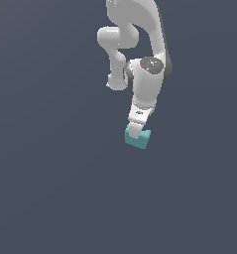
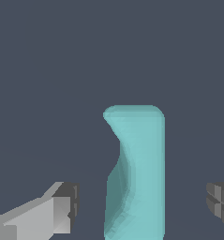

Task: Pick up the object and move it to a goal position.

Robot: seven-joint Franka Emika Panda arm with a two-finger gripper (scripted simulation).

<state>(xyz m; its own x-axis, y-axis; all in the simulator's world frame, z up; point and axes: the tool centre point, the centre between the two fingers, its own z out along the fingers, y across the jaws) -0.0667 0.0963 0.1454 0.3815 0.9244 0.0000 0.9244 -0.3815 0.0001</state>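
The teal block (image 1: 140,141) lies on the dark grey floor, in the middle of the exterior view. My gripper (image 1: 135,132) comes down onto it from above, with one light finger in front of the block's top edge. In the wrist view the block (image 2: 138,173) stands between my two fingers (image 2: 62,211). There is a clear gap on each side, so neither finger touches it. The gripper (image 2: 142,201) is open around the block. The block looks taller than wide here, with one side pinched inward.
The plain dark grey floor (image 1: 50,188) fills the view all around. The white arm (image 1: 147,74) reaches down from the top of the exterior view. No goal marker shows.
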